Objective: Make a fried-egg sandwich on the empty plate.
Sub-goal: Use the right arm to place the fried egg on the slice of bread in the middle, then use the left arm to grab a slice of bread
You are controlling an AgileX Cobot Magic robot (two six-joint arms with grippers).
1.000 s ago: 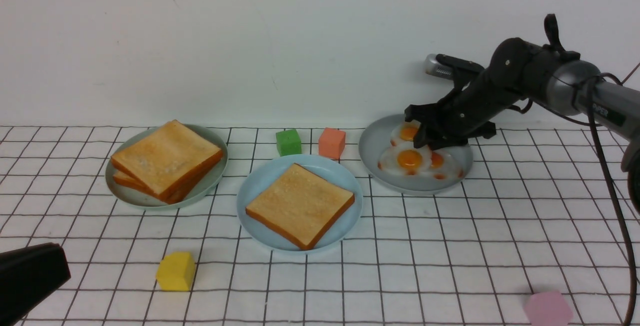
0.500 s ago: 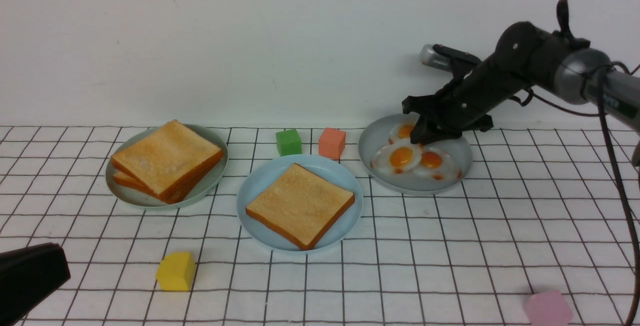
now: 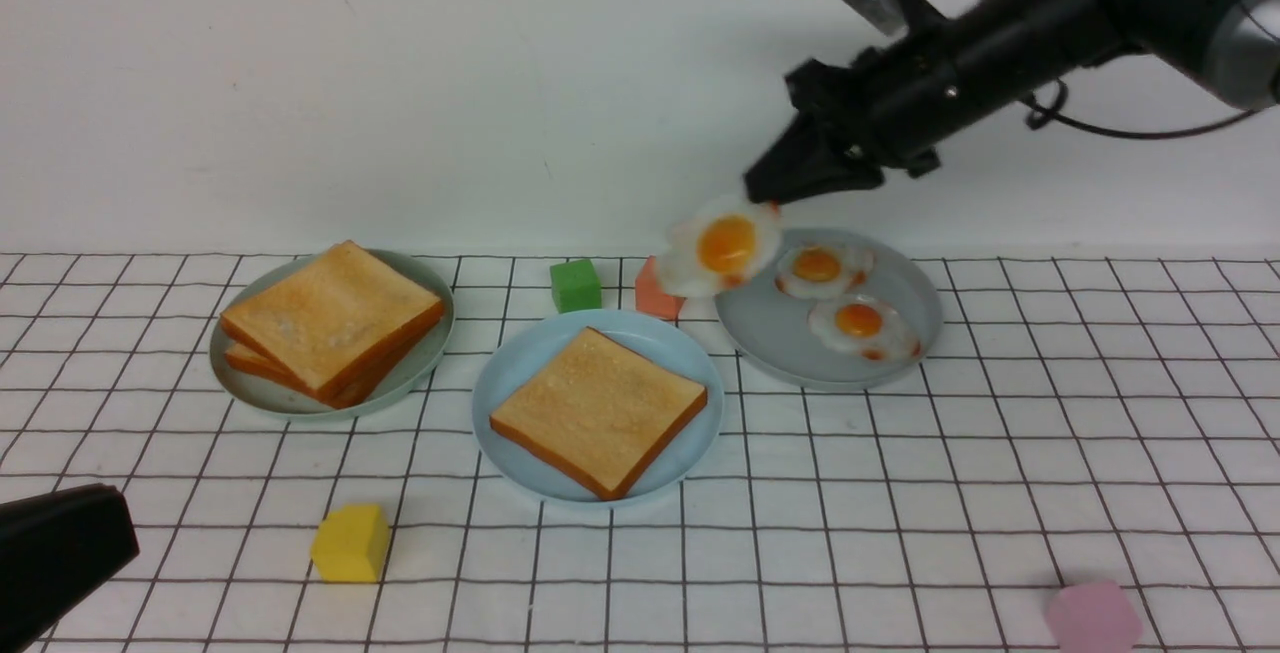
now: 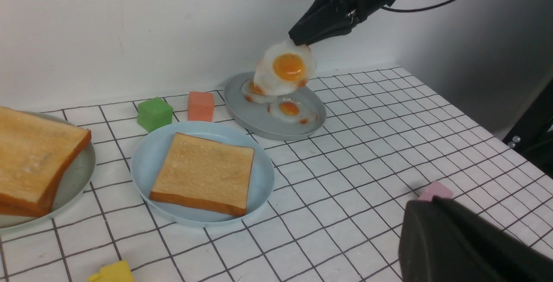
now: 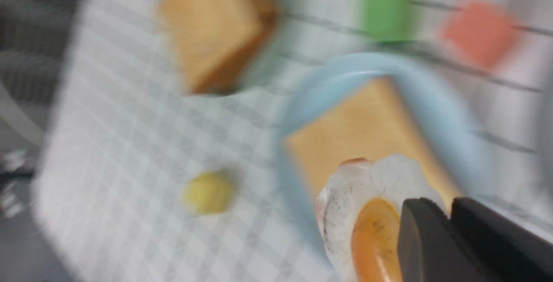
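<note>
The right pincer (image 3: 762, 191) was closed on the edge of one fried egg (image 3: 722, 245), which was held in the air just below its fingertips. The sky-blue plate (image 3: 500, 373), topped by a single toast slice (image 3: 598, 409), was seen lower and to the pincer's left, well apart. Beneath the pincer, two other eggs (image 3: 858, 321) were seen on a grey-green plate (image 3: 760, 333). The left pincer (image 3: 55, 548) was shut.

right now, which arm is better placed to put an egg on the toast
Right. The right gripper holds a fried egg in the air, close to the toast on the blue plate. The left gripper is shut, empty, at the near left corner.
</note>
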